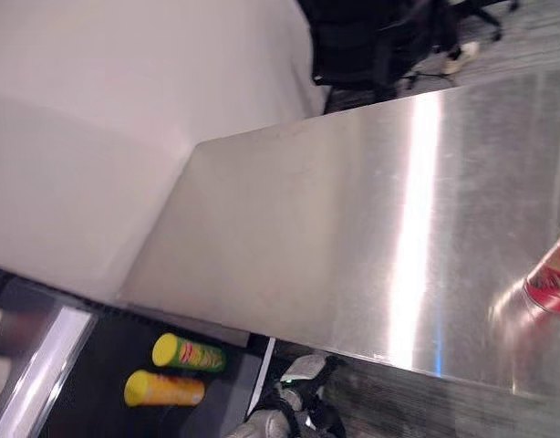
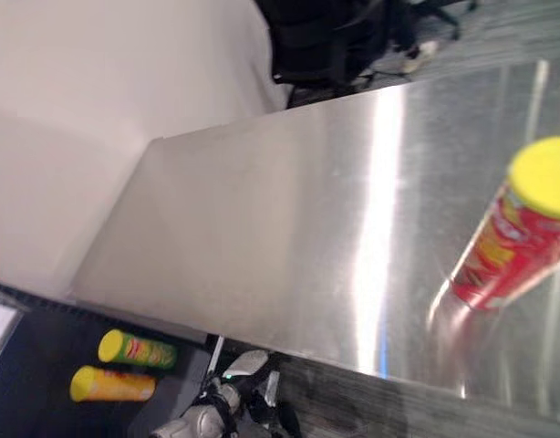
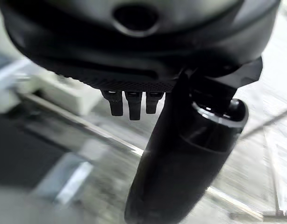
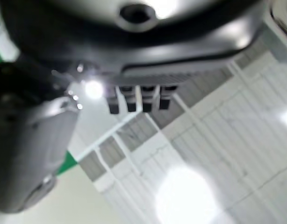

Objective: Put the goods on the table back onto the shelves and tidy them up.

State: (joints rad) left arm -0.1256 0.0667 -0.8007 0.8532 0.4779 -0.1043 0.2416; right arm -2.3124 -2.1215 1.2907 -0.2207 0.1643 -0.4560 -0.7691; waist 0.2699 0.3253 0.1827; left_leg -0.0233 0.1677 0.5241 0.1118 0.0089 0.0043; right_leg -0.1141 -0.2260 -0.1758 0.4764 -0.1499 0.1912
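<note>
1. A brushed-metal desk [image 1: 353,228] slants across both eye views, with a bright streak of glare running down its surface.
2. A red can with a yellow lid [image 2: 517,228] stands on the desk at the right of the view, tilted as seen from the head camera. Its reflection shows on the metal just below it. In the left eye view only its lower red part [image 1: 552,278] is seen at the frame's border.
3. Past the desk's near left corner, lower down, a dark shelf [image 1: 107,365] holds two more cans standing upright. The green can with a yellow lid [image 1: 189,352] stands nearer the desk edge, and the yellow can [image 1: 163,389] stands just beside it, the two roughly parallel.
4. The left hand [image 3: 181,154] shows in its own wrist view with its fingers [image 3: 129,103] straight and apart from the thumb, holding nothing. Blurred floor and pale shapes lie past them.
5. The right hand [image 4: 31,154] shows in its own wrist view, its fingers [image 4: 134,100] likewise straight and holding nothing. Pale tiled ceiling lies beyond them.
6. Beyond the desk's far edge stands a black office chair [image 1: 371,41], and a pale wall or panel [image 1: 107,119] rises past the far left corner.
</note>
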